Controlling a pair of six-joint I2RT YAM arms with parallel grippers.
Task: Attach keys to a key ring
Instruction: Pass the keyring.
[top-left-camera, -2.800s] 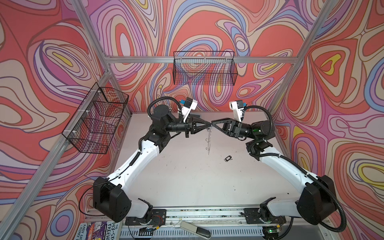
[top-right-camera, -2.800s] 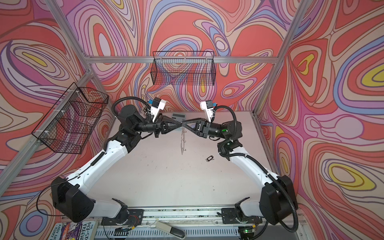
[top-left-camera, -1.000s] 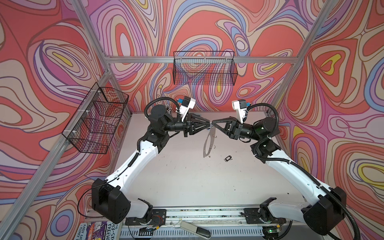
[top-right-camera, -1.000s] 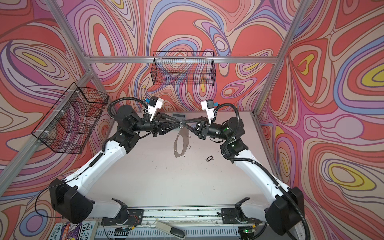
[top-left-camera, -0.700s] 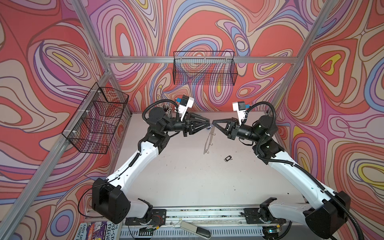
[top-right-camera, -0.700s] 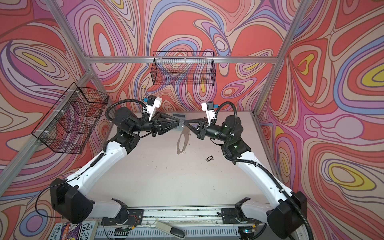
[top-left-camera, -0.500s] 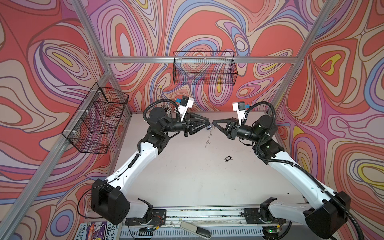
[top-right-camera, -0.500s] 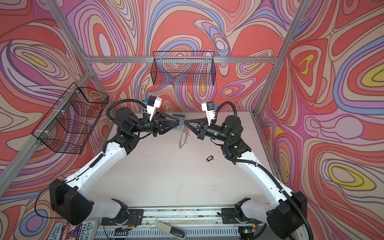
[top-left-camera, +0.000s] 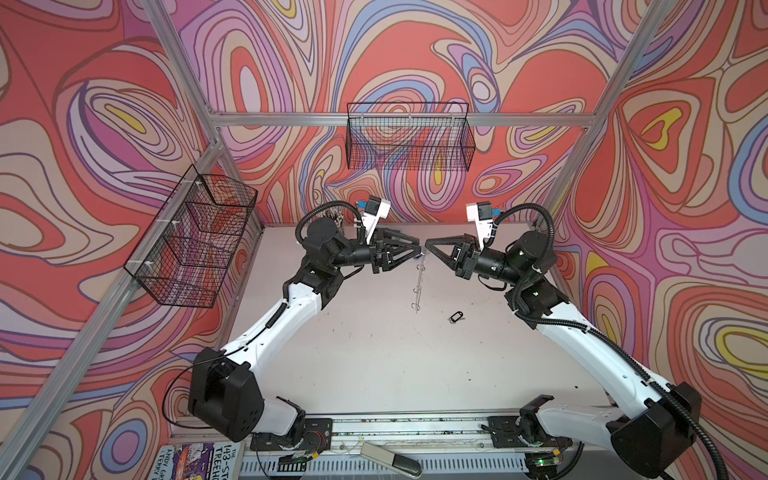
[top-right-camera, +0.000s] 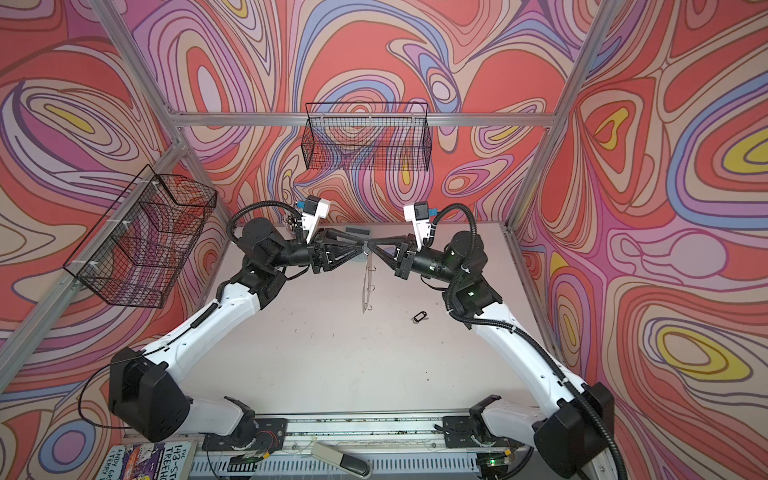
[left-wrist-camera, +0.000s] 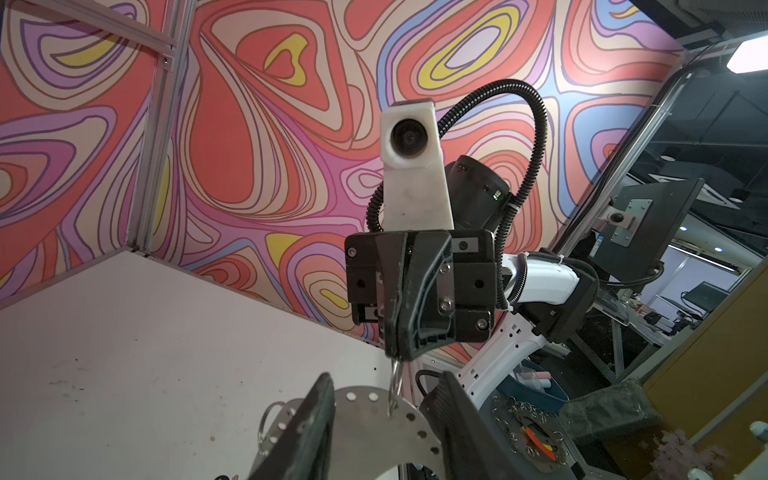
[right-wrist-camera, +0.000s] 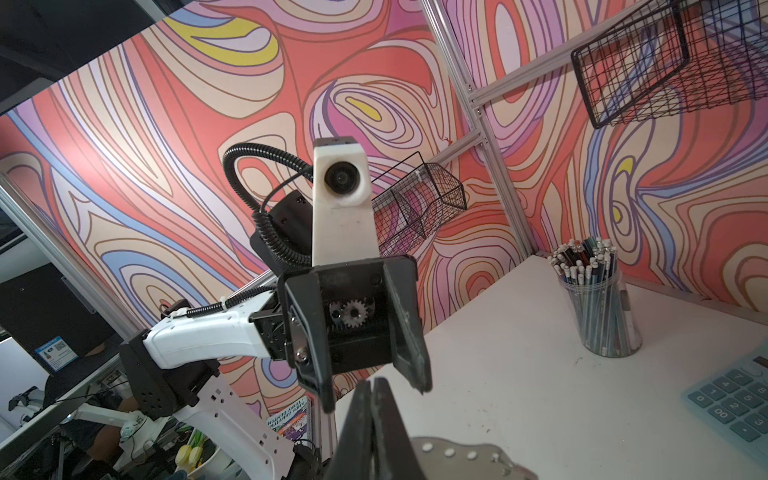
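Observation:
The key ring (left-wrist-camera: 365, 432) is a flat grey oval band with a holed rim and small wire loops. It hangs edge-on in both top views (top-left-camera: 417, 282) (top-right-camera: 366, 286), above the table. My right gripper (top-left-camera: 428, 243) (left-wrist-camera: 398, 353) is shut on one wire loop (left-wrist-camera: 395, 382) at the ring's top. My left gripper (top-left-camera: 417, 247) (top-right-camera: 361, 246) faces it tip to tip and stands open. Its fingers (left-wrist-camera: 320, 415) straddle the band without touching it. The keys (top-left-camera: 456, 317) (top-right-camera: 419, 317), seen as a black tag, lie on the table to the right of the ring.
A cup of pencils (right-wrist-camera: 598, 307) and a calculator (right-wrist-camera: 735, 399) stand at the table's back. One wire basket (top-left-camera: 409, 137) hangs on the back wall and another wire basket (top-left-camera: 191, 245) on the left wall. Books (top-left-camera: 195, 461) lie below the front rail.
My left gripper has opened wider and let go of the ring. The ring hangs edge-on again under my right gripper, which drew back slightly to the right.

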